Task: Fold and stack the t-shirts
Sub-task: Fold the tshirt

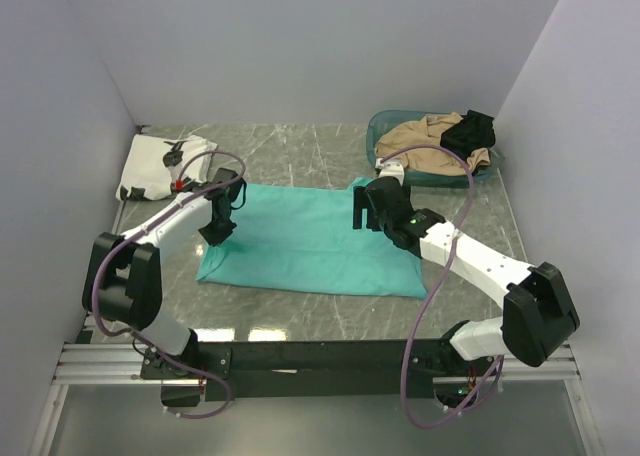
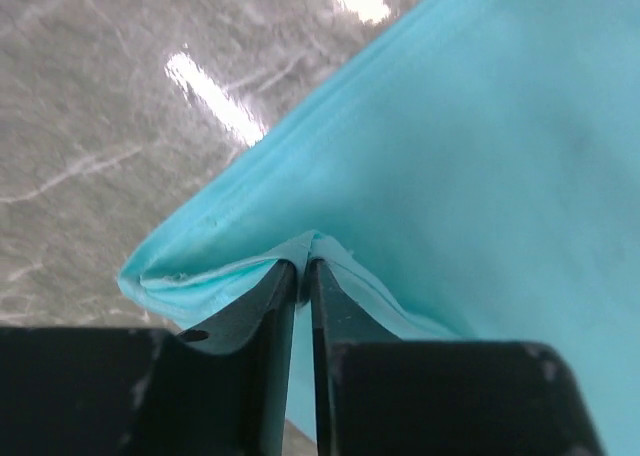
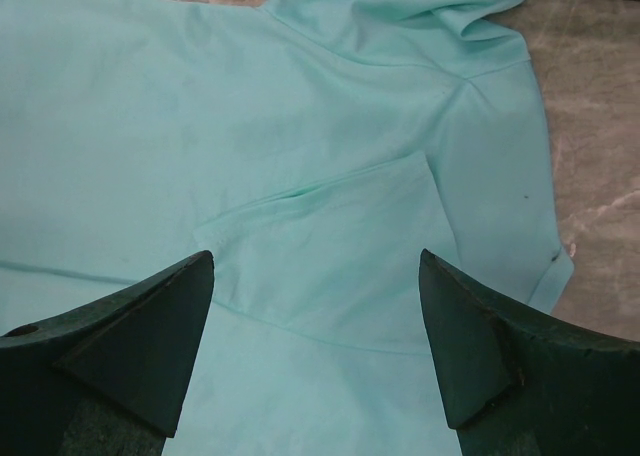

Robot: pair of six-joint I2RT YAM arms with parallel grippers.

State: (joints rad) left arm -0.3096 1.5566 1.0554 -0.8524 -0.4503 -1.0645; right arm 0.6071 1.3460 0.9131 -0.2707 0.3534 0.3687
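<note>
A teal t-shirt (image 1: 310,241) lies spread flat in the middle of the table. My left gripper (image 1: 220,226) is shut on its left edge, where the cloth bunches up between the fingertips (image 2: 305,266). My right gripper (image 1: 362,208) is open and empty, hovering above the shirt's right part; in the right wrist view (image 3: 318,276) it sits over a sleeve folded inward (image 3: 330,246). A folded white t-shirt with black printed figures (image 1: 165,164) lies at the back left.
A teal basket (image 1: 385,131) at the back right holds a tan garment (image 1: 425,141) and a small black garment (image 1: 470,131). Grey walls close in the table on three sides.
</note>
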